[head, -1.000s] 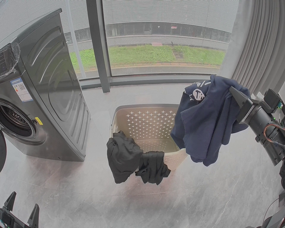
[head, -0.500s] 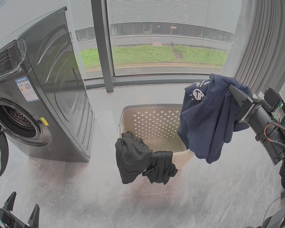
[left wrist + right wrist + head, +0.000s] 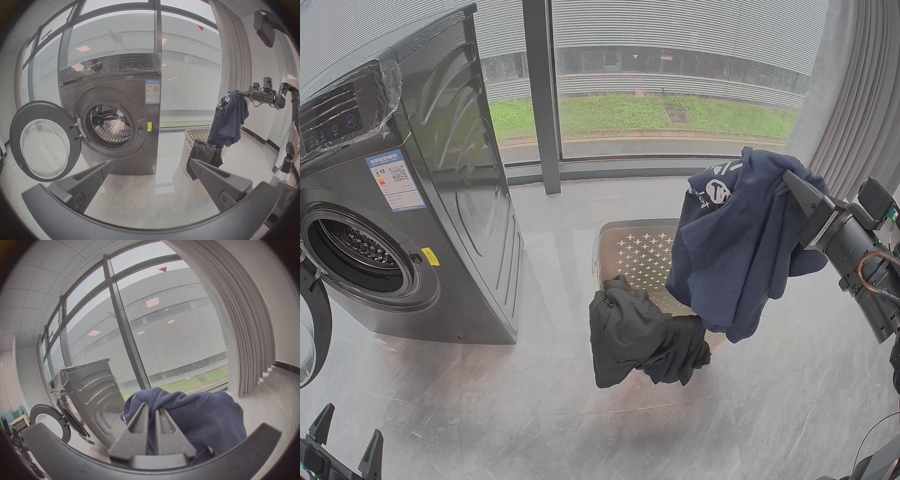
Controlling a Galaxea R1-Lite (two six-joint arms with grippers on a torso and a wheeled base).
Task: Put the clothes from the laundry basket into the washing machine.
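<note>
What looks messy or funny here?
The black clothes flop over the near rim of the basket, hanging half outside instead of lying inside. Wrinkled plastic wrap also covers the control panel of the washing machine.

The washing machine [image 3: 462,206] is showing satiny grey metal, with crinkly clear plastic film [image 3: 356,112] covering its panel. The laundry basket [image 3: 640,250] is looking like matt plastic, the navy top [image 3: 737,262] and black garment [image 3: 631,331] are looking like soft matt cloth, and the floor [image 3: 550,406] is gleaming like polished stone.

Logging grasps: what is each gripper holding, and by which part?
The right gripper pinches the navy garment by a bunched upper fold; the left gripper is open, empty.
</note>
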